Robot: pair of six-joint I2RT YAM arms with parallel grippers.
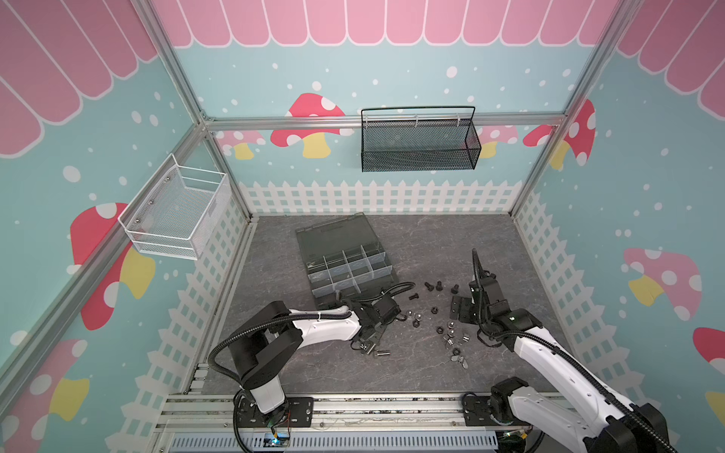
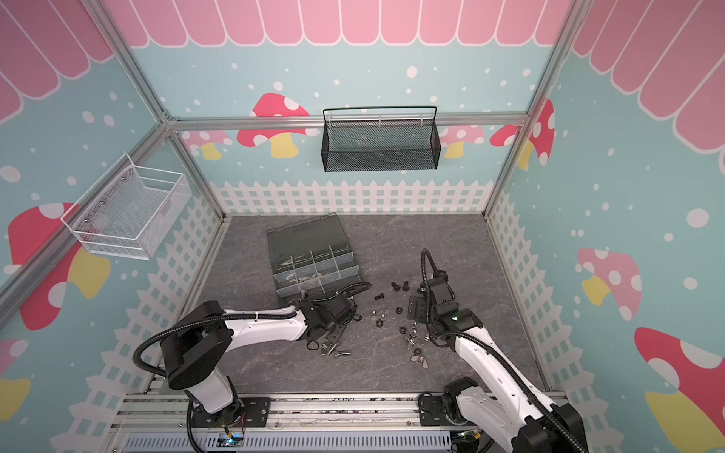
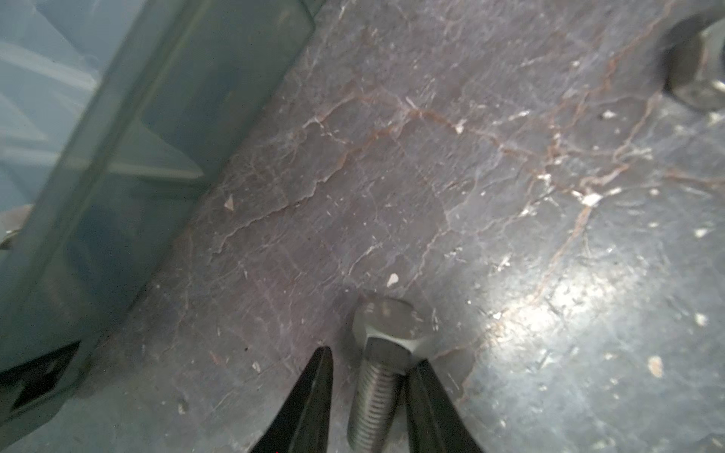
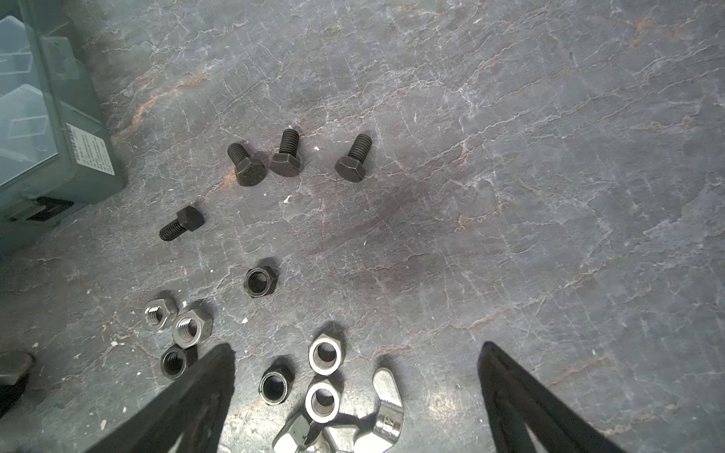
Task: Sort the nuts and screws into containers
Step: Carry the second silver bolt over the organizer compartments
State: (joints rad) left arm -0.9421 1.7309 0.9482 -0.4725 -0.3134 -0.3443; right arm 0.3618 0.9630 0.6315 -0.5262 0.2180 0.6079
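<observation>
1. Leftward, a smoky translucent plastic box (image 1: 333,235) sits on the marbled table (image 4: 510,157); its white label (image 4: 90,149) is unreadable.
2. Left tool (image 3: 372,356) straddles a threaded silver bolt (image 3: 378,376), not clenched.
3. Black hex bolts (image 4: 284,157) and nuts (image 4: 188,327) lie loose on the table.
4. Right tool (image 4: 356,346) gapes wide.

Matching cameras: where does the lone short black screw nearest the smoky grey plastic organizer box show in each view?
Top view: short black screw, right of the smoky grey organizer box.
Top view: screw, right of the box.
Left wrist: absent.
Right wrist: screw, beside the box.
Landmark: the box.
</observation>
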